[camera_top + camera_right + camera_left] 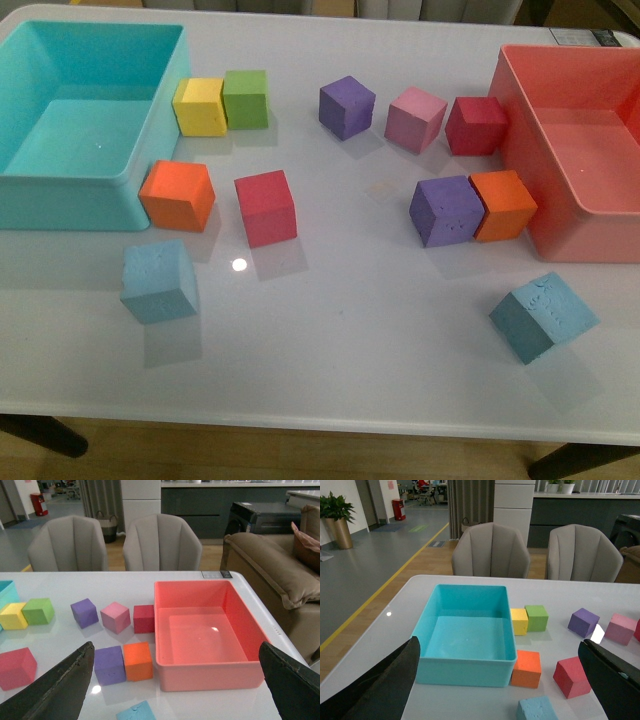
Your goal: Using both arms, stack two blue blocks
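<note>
Stacking is unstarted: left sky-blue foam cube (158,282) and right sky-blue foam cube (543,316) sit well apart on my white counter (350,350); left end effector (499,647) and right end effector (177,647) gape empty.

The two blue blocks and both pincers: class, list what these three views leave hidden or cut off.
1. Left blue block: left wrist view, the picture edge cuts it off; only its upper part shows.
2. Right blue block: right wrist view, likewise cut off by the edge.
3. Left pincer and right pincer: only finger parts show in wrist views; both outside the front view.
</note>
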`<control>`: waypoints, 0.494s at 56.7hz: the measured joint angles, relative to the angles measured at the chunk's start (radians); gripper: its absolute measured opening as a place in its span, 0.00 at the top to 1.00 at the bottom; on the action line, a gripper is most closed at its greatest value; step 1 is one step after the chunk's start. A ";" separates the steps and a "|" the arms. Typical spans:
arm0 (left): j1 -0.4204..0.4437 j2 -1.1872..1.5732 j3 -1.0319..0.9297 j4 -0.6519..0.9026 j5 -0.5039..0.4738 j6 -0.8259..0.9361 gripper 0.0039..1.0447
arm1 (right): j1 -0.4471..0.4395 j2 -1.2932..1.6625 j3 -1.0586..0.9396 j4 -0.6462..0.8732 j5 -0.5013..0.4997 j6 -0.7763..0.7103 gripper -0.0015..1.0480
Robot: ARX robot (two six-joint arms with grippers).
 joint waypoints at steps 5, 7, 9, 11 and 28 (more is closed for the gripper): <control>0.000 0.000 0.000 0.000 0.000 0.000 0.08 | 0.000 0.000 0.000 0.000 0.000 0.000 0.09; 0.000 0.000 0.000 0.000 0.000 0.000 0.08 | 0.000 0.000 0.000 0.000 0.000 0.000 0.09; 0.000 0.000 0.000 0.000 0.000 0.000 0.08 | 0.000 0.000 0.000 0.000 0.000 0.000 0.09; 0.000 0.000 0.000 0.000 0.000 0.000 0.08 | 0.000 0.000 0.000 0.000 0.000 0.000 0.09; 0.000 0.000 0.000 0.000 0.000 0.000 0.08 | 0.000 0.000 0.000 0.000 0.000 0.000 0.09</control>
